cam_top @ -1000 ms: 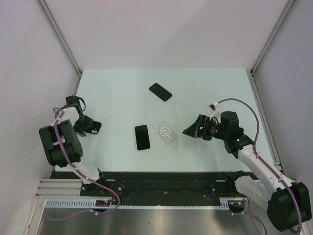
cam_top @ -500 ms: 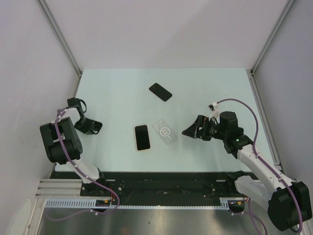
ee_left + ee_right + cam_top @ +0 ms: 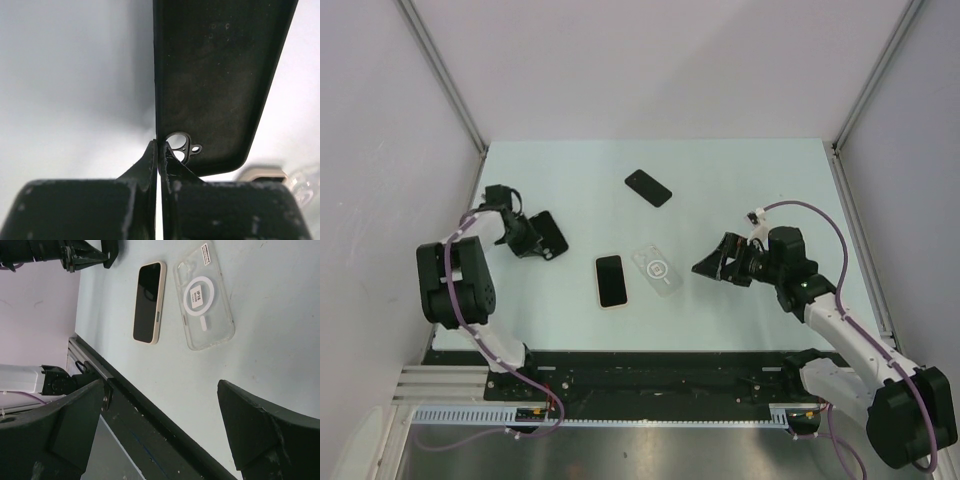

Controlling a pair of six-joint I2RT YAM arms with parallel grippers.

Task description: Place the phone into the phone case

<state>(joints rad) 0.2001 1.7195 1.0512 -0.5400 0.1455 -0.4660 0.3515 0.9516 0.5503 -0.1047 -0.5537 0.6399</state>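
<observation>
Jaws of the left gripper [image 3: 159, 147] pinch the rim of a thin black phone case [image 3: 215, 75]; those of the right gripper [image 3: 712, 266] stand spread. A cream-edged, dark-screened phone [image 3: 610, 281] lies flat on the pale green tabletop [image 3: 750, 180]. With the case grasped, I'd say the next move is carrying it over to the phone.

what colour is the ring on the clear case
White; the ring shows best in the right wrist view.

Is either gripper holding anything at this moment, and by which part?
The left gripper pinches the black case by its rim beside the camera cutout. The right gripper is open, holding nothing.
</observation>
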